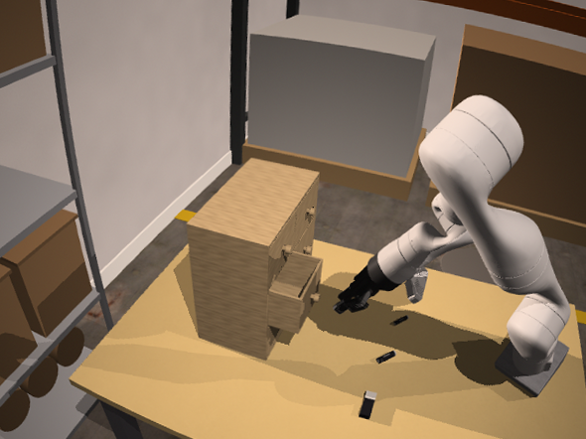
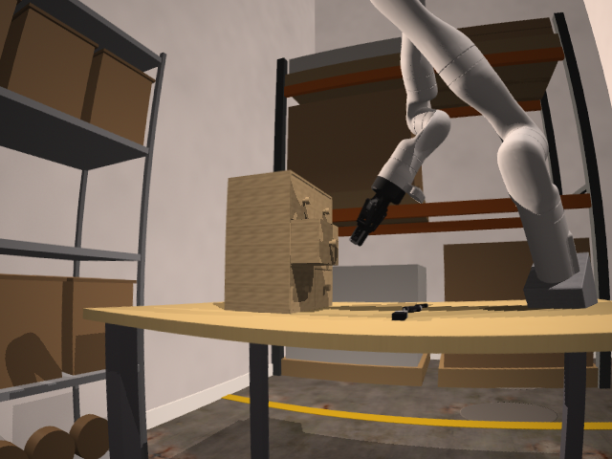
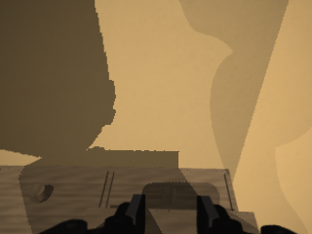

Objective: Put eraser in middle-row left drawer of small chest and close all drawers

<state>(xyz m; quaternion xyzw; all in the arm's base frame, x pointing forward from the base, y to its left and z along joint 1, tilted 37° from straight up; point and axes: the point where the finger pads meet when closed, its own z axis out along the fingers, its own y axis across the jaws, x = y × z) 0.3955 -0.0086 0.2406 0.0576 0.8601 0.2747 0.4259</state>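
Landmark: pale wood-grain box-shaped chest (image 1: 232,285) (image 2: 257,242). Its left middle-row drawer (image 1: 285,309) (image 2: 305,241), an open-topped wooden tray with a round knob, stood pulled out of the front. Black jointed metal-look claw (image 1: 353,299) (image 2: 357,241) (image 3: 171,211) hung just out from that drawer, fingers part open, nothing grasped. Black-and-white block eraser (image 1: 367,404) lay on the smooth yellow-tan desk (image 1: 272,405) (image 2: 345,331), out in front of the chest, nearer the top camera than two small dark bars.
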